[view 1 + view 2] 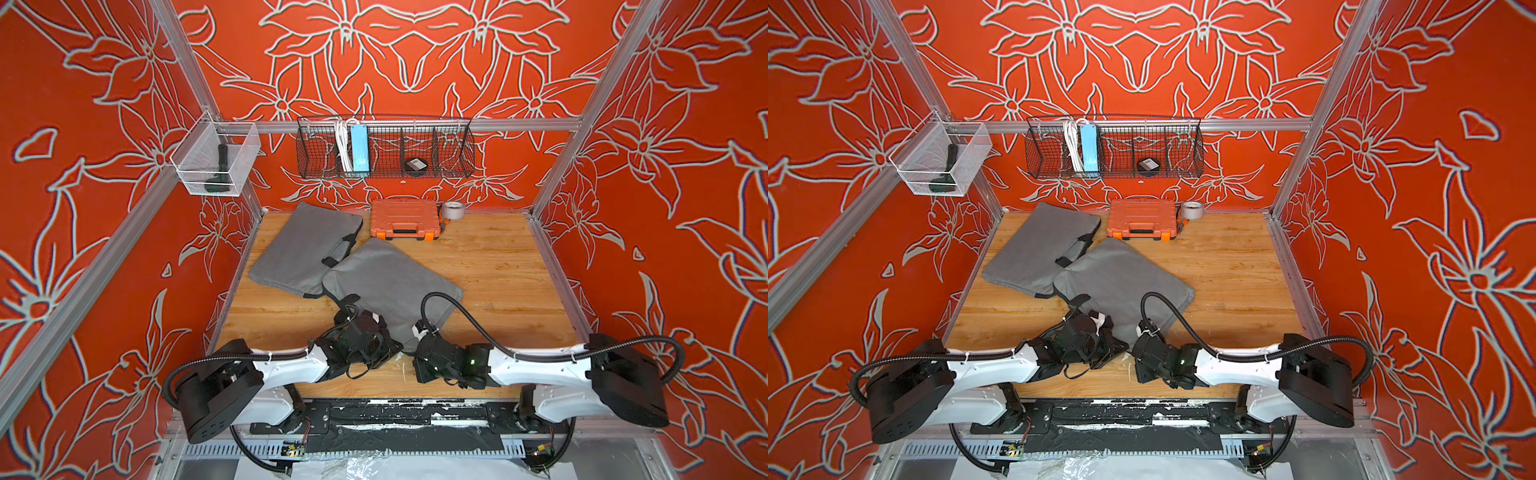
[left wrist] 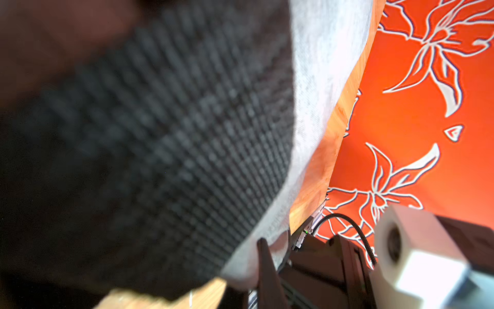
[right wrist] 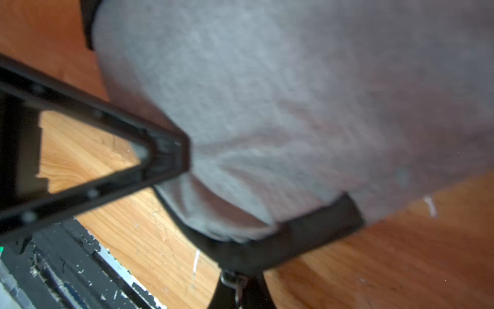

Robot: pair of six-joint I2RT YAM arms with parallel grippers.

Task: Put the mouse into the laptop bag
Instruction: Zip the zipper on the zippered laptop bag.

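While the mouse itself can't be made out from any camera, the laptop bag (image 1: 390, 274) is right there in the middle of the wooden table (image 1: 498, 270). It's a flat grey sleeve lying at an angle, clear in both top views (image 1: 1121, 276). Its near corner points at the robot, and both arms are on it!

The left gripper (image 1: 354, 321) sits at the bag's near left edge, by the black strap (image 1: 347, 300), with its claw together. On the left wrist camera that woven strap (image 2: 165, 128) fills the frame. It's too close and too blurred to say whether it is pinched between the jaws.

Over to the right gripper (image 1: 417, 345): claw together too, clamped on the grey fabric at the near corner. The right wrist camera has one black finger (image 3: 163, 157) pressed against the cloth, with a black-trimmed edge of the bag just beside it.

Further out, a second grey bag (image 1: 303, 245) lies behind and to the left, and the two overlap near their handles. An orange tool case (image 1: 405, 220) sits at the back of the table, with a tape roll (image 1: 452, 210) just beside it. Up on the back wall hangs a black wire basket (image 1: 453, 153) holding a blue power strip (image 1: 359, 149). A white mesh basket (image 1: 199, 166) hangs on the left rail.
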